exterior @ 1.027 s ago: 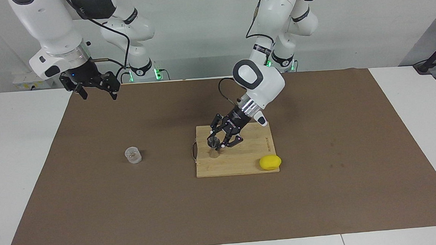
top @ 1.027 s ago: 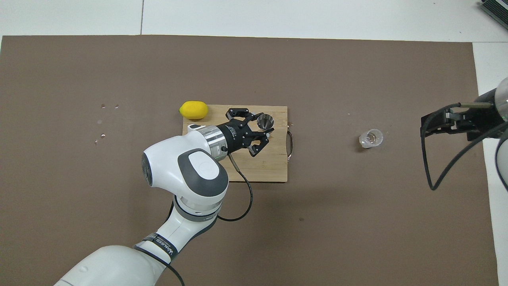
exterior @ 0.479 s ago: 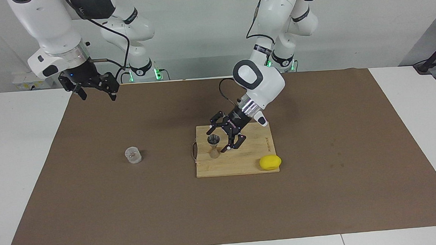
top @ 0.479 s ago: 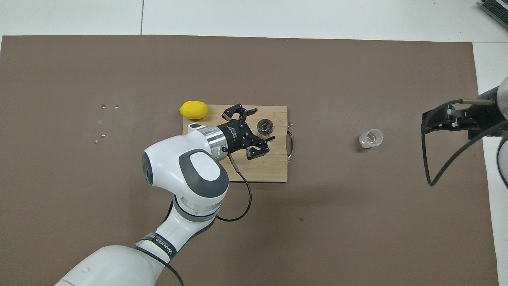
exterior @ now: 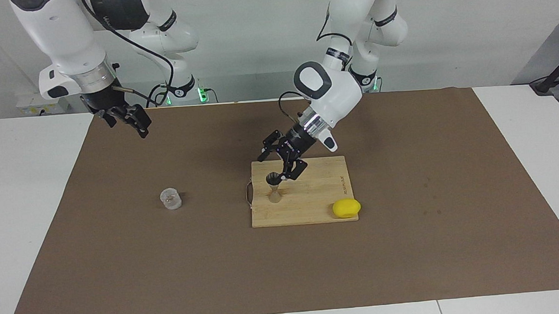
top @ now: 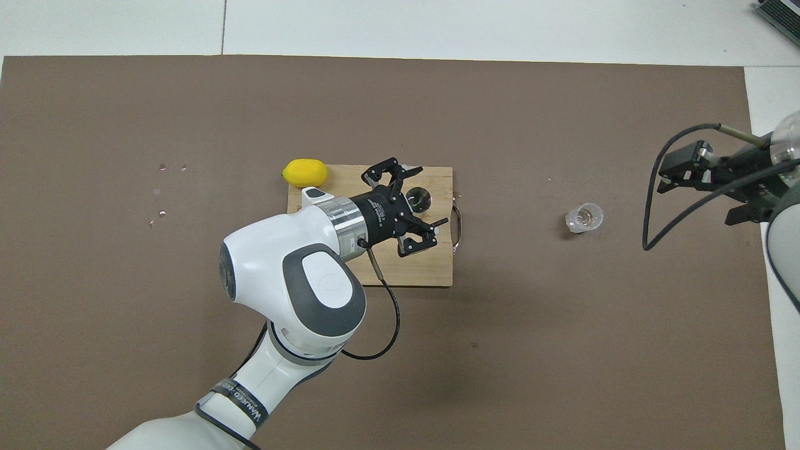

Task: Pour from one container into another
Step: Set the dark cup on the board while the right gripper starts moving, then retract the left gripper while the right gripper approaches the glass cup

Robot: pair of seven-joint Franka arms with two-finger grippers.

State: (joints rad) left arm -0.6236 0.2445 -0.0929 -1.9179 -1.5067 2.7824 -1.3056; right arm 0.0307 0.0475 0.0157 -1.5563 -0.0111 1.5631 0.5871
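now the left gripper (exterior: 279, 159) hangs wide open and empty over the jigger (exterior: 274, 186) on the board (exterior: 312, 208); right gripper (exterior: 124, 119) open, well above the cup (exterior: 170, 199).

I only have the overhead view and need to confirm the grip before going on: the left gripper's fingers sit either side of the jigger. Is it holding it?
Observer: No. The facing view shows the left gripper open, slanting down over the jigger, which stands upright on the cutting board.
Operator: How high is the right gripper?
Observer: The right gripper hangs high over the mat edge, well above the clear cup.
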